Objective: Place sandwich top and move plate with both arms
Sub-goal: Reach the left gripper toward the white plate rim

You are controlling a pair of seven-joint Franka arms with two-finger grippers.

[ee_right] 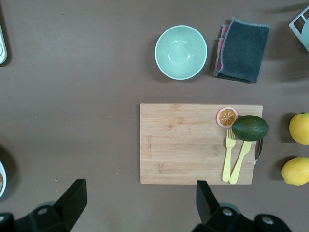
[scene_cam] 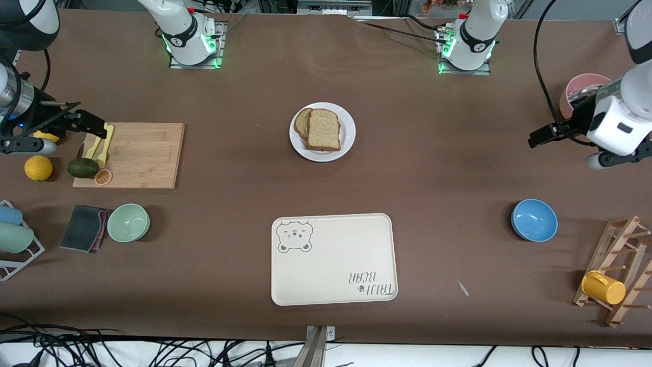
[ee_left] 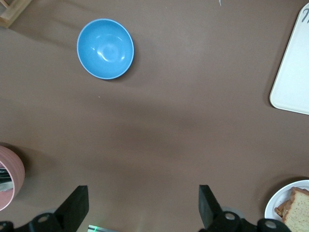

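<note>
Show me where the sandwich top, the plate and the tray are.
sandwich top (scene_cam: pixel 324 128), front view, middle of the slice.
plate (scene_cam: pixel 348 133), front view, bare rim beside the bread.
tray (scene_cam: pixel 333 265), front view, bare middle.

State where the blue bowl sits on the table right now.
In the front view, the blue bowl sits on the brown table toward the left arm's end, between the bear-printed tray and the wooden mug rack, nearer the camera than the plate.

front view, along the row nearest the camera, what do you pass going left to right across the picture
grey cloth → green bowl → bear-printed tray → blue bowl → yellow mug on the wooden rack
</note>
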